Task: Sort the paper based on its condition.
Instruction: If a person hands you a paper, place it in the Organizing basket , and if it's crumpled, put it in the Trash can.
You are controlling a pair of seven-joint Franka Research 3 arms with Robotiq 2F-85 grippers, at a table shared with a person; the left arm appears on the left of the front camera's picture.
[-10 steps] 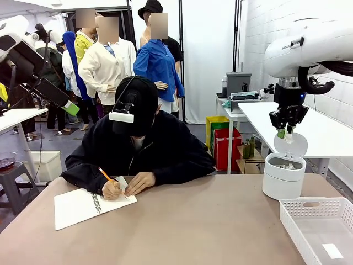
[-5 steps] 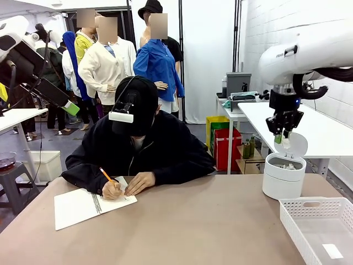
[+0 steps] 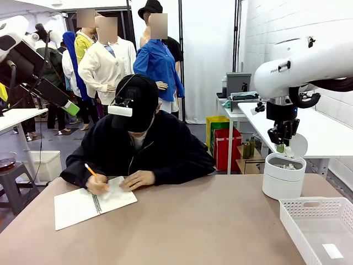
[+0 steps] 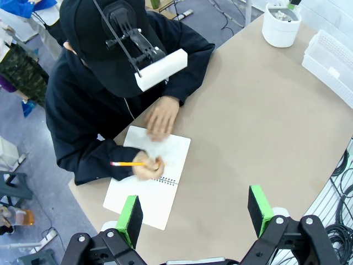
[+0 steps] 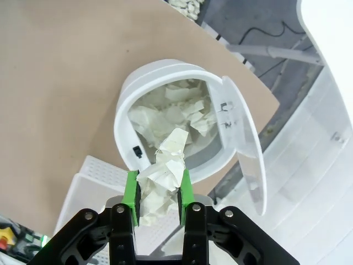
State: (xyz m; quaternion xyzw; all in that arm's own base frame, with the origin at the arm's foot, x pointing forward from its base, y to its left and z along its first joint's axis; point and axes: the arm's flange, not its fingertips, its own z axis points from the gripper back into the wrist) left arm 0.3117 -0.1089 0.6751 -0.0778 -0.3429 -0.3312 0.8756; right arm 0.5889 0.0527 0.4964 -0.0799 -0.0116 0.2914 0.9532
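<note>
My right gripper is shut on a crumpled lump of white paper, pinched between its green pads. It hangs just above the round white bin, whose lid stands open; more crumpled paper lies inside. In the front view the right gripper is over the bin at the table's far right. A smooth flat sheet lies in the white tray. My left gripper is open and high above the table with nothing between its fingers.
A person sits at the far side with a pencil in hand, both hands on a spiral notebook. From the left wrist I also see the notebook, the bin and the tray. The brown tabletop is bare in the middle.
My right gripper has moved straight down toward the bin's opening, still holding the crumpled paper. The person's pencil hand has moved left across the notebook.
</note>
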